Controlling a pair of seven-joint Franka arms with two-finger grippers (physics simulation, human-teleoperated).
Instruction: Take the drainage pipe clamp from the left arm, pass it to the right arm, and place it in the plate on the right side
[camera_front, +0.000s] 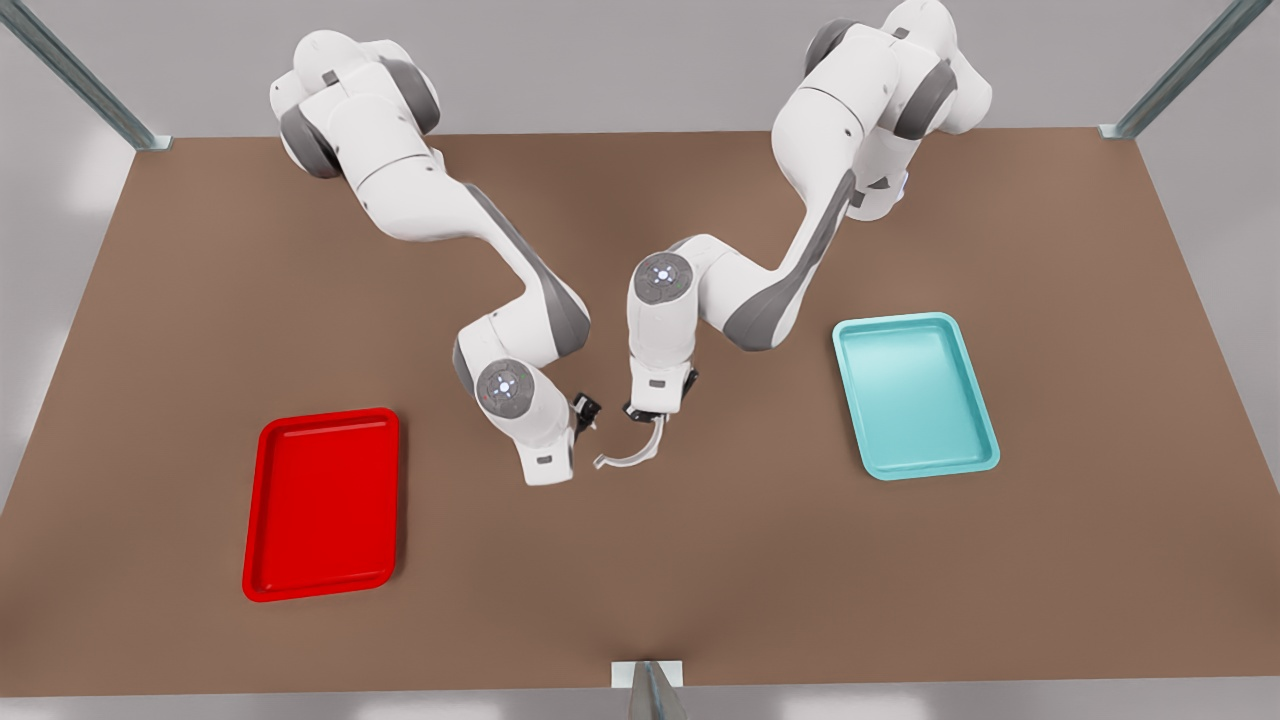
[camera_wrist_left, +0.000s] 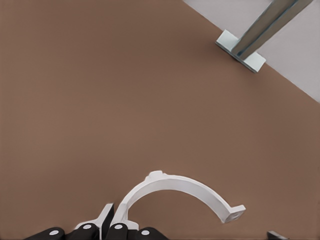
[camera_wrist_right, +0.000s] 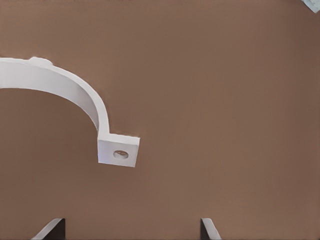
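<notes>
The bench (camera_front: 200, 300) carries the red plate (camera_front: 322, 505) near-left in the front view and a teal tray (camera_front: 915, 395) at right; both arms meet at ctr, w/ bare surface all round. The left end effector (camera_front: 655, 412), on the arm at the front view's right, is pinched on one end of the drainage pipe clamp (camera_front: 632, 452), held above the bench; the right end effector (camera_front: 586, 412) sits just beside the free tab, fingers spread, not yet touching. Recommended: centre the spread fingers (camera_wrist_right: 54, 229) over the free tab, close fully, then release the left and carry the clamp across to the plate, keeping it above the rim.
</notes>
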